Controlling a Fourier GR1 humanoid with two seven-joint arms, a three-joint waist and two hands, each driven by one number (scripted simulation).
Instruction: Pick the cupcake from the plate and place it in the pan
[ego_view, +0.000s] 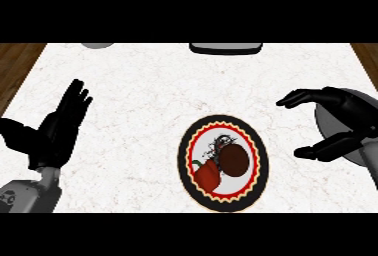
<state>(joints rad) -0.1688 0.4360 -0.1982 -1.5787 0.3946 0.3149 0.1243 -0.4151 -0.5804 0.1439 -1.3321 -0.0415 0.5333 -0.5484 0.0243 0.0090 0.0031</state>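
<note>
A cupcake (234, 160) with a dark brown top sits on a round plate (188, 150) that has a black and red patterned rim, just right of the counter's middle. A red item (207, 175) lies beside the cupcake on the same plate. My right hand (347, 115) hovers at the right, apart from the plate, with curved fingers and thumb spread and nothing in it. Behind that hand shows the grey pan (325, 117), partly hidden and cut by the right edge. At the left, my left hand (59, 127) rests open with fingers pointing up.
The white marble counter (148, 90) has wooden floor showing past its left and right edges. A dark-rimmed grey object (225, 48) and a small grey round object (97, 45) lie at the far edge, both cut off.
</note>
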